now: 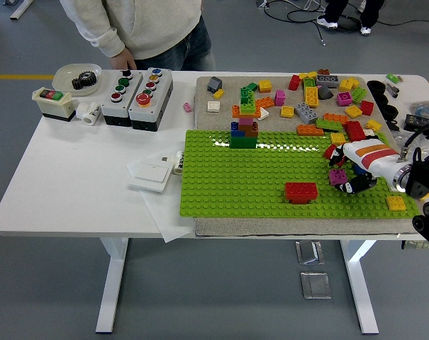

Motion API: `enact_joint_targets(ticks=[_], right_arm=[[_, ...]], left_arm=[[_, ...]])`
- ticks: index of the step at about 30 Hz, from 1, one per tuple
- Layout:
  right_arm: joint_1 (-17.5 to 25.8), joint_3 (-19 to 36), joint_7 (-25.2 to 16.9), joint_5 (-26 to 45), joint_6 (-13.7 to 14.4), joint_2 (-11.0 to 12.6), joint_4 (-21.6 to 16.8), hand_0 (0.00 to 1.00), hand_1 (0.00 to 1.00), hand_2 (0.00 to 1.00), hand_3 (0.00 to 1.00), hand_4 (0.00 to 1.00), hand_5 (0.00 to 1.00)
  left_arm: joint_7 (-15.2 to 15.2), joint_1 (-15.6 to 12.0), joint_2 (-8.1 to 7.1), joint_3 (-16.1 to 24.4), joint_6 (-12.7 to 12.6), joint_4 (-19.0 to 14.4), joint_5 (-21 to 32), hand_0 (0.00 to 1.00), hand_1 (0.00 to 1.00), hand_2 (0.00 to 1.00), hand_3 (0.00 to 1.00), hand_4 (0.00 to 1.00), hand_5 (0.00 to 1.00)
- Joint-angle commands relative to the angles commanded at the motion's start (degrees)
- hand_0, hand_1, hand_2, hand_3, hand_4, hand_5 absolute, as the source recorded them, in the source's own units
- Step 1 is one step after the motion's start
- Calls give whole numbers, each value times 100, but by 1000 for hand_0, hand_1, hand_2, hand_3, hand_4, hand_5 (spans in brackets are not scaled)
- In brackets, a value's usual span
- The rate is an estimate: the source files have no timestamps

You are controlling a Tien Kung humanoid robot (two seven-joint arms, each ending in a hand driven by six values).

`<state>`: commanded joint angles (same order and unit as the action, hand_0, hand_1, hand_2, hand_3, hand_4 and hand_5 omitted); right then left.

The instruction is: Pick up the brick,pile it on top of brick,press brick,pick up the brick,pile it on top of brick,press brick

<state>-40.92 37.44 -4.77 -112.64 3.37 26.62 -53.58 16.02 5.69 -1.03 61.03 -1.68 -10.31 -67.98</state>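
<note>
A white bench (72, 191) on white legs (112, 287) stands on a smooth grey floor (221, 297). A yellow line (19, 76) is painted on the floor at the left edge of the frame. Black cables (288, 8) trail across the floor at the top, right of centre. Light glares softly off the bench top.

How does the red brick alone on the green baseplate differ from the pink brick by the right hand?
The red brick is wider and sits alone mid-plate with nothing touching it; the pink brick is smaller and squarer, right at the fingers of the right hand. The red one is fully visible, the pink one partly hidden by the hand. Both sit over the green baseplate.
</note>
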Motion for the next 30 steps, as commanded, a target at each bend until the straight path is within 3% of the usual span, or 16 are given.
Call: enact_joint_targets(ticks=[16, 17, 22, 23, 30], right_arm=[[-233, -176, 66, -24, -238, -126, 308, 635, 618, 627, 605, 840, 240], [-237, -172, 42, -14, -220, -128, 324, 618, 596, 606, 554, 802, 274], [-240, -166, -62, -44, -91, -115, 346, 618, 596, 606, 554, 802, 274], [-241, -166, -75, -47, -71, -112, 350, 581, 526, 565, 507, 734, 324], [-258, -231, -74, -32, -127, -92, 350, 584, 531, 567, 510, 744, 326]], left_arm=[[-9, 17, -2, -23, -11, 0, 47, 778, 714, 674, 564, 591, 611], [-10, 18, -4, -34, -12, 0, 61, 778, 714, 674, 564, 591, 612], [-13, 23, -6, -51, -16, 0, 91, 778, 714, 674, 564, 591, 612], [-14, 24, -6, -51, -17, 0, 95, 778, 714, 672, 565, 591, 609], [-16, 28, 3, -62, -26, 0, 99, 778, 715, 672, 564, 591, 609]])
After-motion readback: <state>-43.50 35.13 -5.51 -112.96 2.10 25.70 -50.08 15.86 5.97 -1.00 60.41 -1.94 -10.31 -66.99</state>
